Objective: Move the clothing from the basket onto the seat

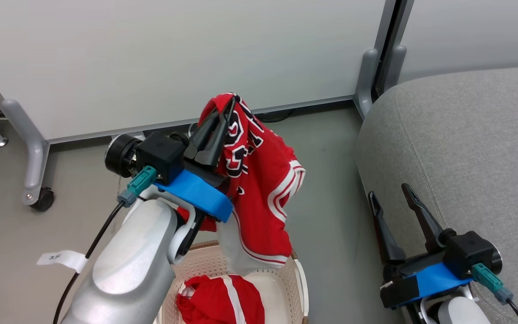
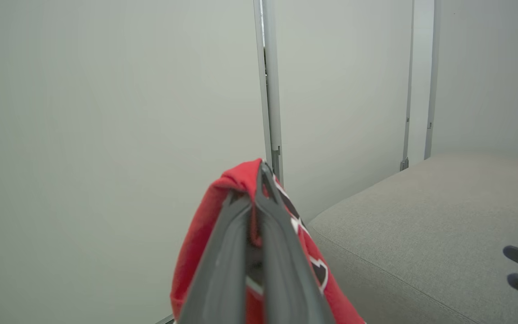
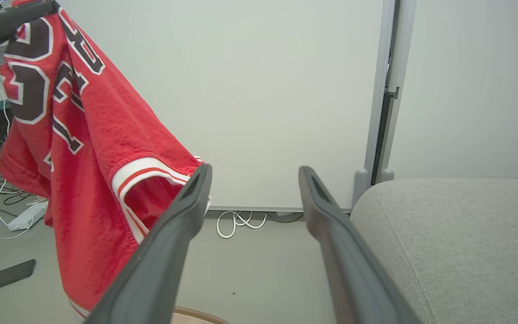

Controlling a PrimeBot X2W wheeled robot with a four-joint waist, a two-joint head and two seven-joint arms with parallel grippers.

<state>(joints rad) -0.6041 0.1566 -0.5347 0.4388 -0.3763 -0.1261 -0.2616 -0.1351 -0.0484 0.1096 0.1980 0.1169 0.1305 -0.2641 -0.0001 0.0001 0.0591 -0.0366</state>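
My left gripper (image 1: 228,105) is shut on a red jersey (image 1: 261,180) with white trim and black lettering, holding it up above the basket (image 1: 298,279). The jersey (image 3: 83,148) hangs down from the fingertips, its lower edge near the basket's rim. In the left wrist view the red cloth (image 2: 205,234) is pinched between the closed fingers (image 2: 241,270). A second red garment (image 1: 221,299) lies crumpled inside the cream basket. My right gripper (image 1: 389,191) stands open and empty beside the grey seat (image 1: 466,135), low on the right.
A white partition wall (image 1: 173,58) on grey wheeled legs (image 1: 36,175) stands behind the basket. Cables (image 3: 238,222) and a black phone (image 3: 5,276) lie on the grey floor. Open floor separates the basket from the seat.
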